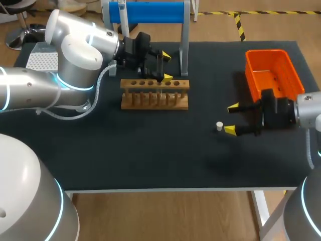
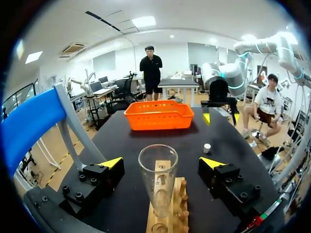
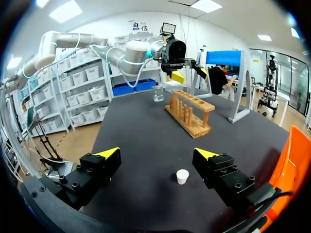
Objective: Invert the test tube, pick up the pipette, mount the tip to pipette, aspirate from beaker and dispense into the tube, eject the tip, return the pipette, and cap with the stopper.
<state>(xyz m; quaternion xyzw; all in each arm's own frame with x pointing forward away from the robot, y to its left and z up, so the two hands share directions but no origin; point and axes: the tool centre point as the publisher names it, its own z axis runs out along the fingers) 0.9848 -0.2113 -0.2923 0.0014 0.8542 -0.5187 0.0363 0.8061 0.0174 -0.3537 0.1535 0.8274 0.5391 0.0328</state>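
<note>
Black table (image 1: 150, 150): orange basket (image 1: 273, 73) at 2 o'clock, wooden tube rack (image 1: 155, 93) at 12. My left gripper (image 1: 166, 67) is spread wide around the test tube (image 2: 158, 179), which stands in the rack untouched. My right gripper (image 1: 231, 119) is wide open and holds nothing. The white stopper (image 1: 219, 126) sits on the table just ahead of it, at 3 o'clock.

Orange basket (image 1: 273, 75), wooden rack (image 1: 154, 105), blue stand (image 1: 150, 12)
</note>
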